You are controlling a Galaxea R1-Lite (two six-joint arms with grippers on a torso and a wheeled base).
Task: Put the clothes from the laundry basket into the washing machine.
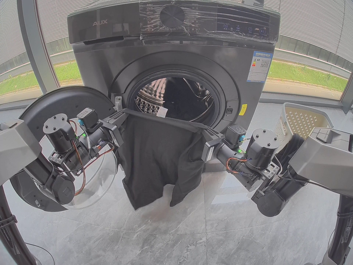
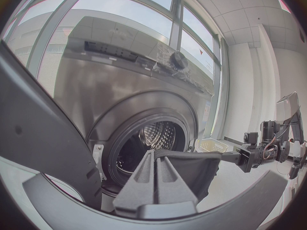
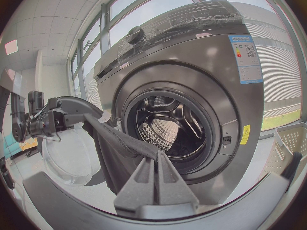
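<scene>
Both tools are clenched on one dark shirt [image 1: 158,155]: the left tool [image 1: 124,112] pinches its top edge at centre-left of the head view, and the right tool [image 1: 203,129] pinches the same edge at centre-right, a little lower. That edge runs taut between them, nearly level, across the lower half of the drum mouth [image 1: 176,96] of the washer [image 1: 110,63], and the rest of the cloth hangs down the washer's front toward the floor [image 1: 220,225]. So the shirt's long axis lies crosswise to the opening, and the mouth lies beyond and slightly above the held edge. The door [image 1: 62,103] stands swung wide at the left of the frame, behind the left arm; the basket [image 1: 305,120] sits at the right edge, beside the washer. The left tool looks the closer to the mouth's rim. I judge the coming move needs both tools to lift and push forward together; the hanging tail could drag on the lower lip.
</scene>
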